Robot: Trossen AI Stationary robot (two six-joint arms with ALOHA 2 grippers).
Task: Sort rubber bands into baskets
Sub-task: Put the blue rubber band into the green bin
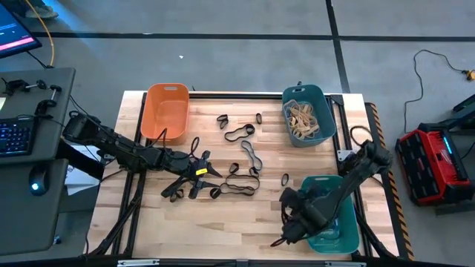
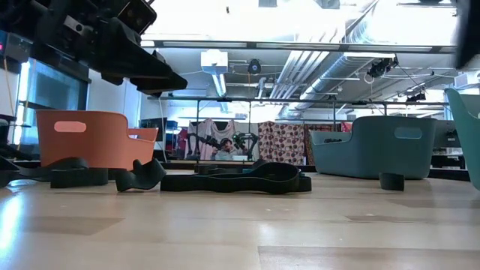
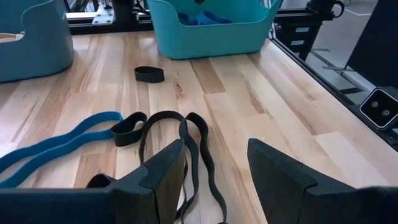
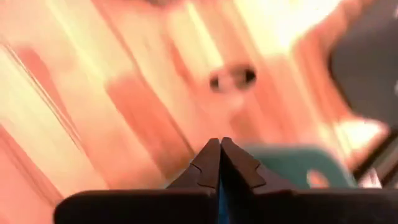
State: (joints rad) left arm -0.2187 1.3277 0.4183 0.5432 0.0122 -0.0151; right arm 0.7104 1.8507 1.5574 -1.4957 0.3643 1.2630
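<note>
From above, we see black bands (image 1: 241, 182) strewn mid-tabletop (image 1: 148, 222) between three baskets (image 1: 166, 110) — light, limp loops, best pinched on a raised strand. Left wrist: our left pincer (image 3: 214, 168) hovers apart over them. Right wrist: the right pincer (image 4: 219, 155) is pressed together, with a blue sliver between its tips.
</note>
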